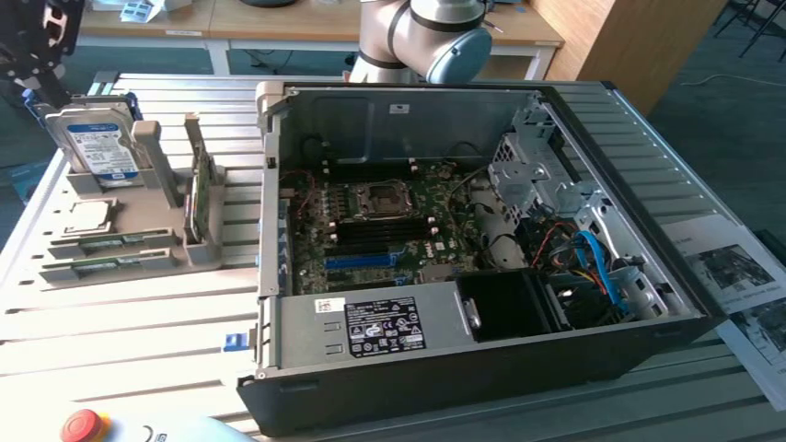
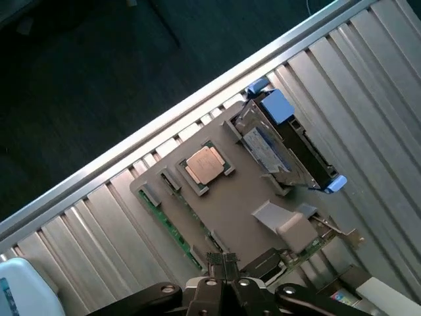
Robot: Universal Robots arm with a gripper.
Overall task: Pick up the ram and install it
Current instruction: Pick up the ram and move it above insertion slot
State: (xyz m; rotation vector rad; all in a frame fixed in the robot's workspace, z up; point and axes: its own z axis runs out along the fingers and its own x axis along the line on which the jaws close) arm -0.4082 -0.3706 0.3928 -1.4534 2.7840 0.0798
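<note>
In the exterior view, a grey holder [image 1: 184, 250] of matte plastic stands on the ribbed metal tabletop [image 1: 123, 322]. Beside the holder is an open black computer case [image 1: 491, 368], with its green motherboard [image 1: 381, 230] lying bare inside. The ram [image 1: 109, 242], a long, thin green stick, lies flat in a low slot of the holder, on the side nearest the camera. A second stick [image 1: 105, 268] of the same kind lies in the slot next to it. Also on the holder are a silver hard drive [image 1: 96, 138] with a blue and white label, standing upright, a small square processor chip [image 1: 86, 216], and a thin card [image 1: 197, 189] standing on its edge. The black gripper [image 1: 33, 81] hangs above the holder's hard drive corner, well apart from the ram. The edge of the picture cuts it off, so its jaws are hard to make out here.

In the wrist view, the gripper [image 2: 222, 258] looks down on the holder [image 2: 243, 210]. Its two black jaws are pressed together and they hold nothing. The ram [image 2: 172, 229] runs as a narrow green strip along one long edge of the holder. The end of the strip that is nearer to the jaws lies beside their tips and lower than them. The copper-coloured processor chip [image 2: 205, 166] sits in its square pocket. The hard drive [image 2: 276, 141] stands at the holder's far end. The gripper body hides part of the card [image 2: 322, 237].
</note>
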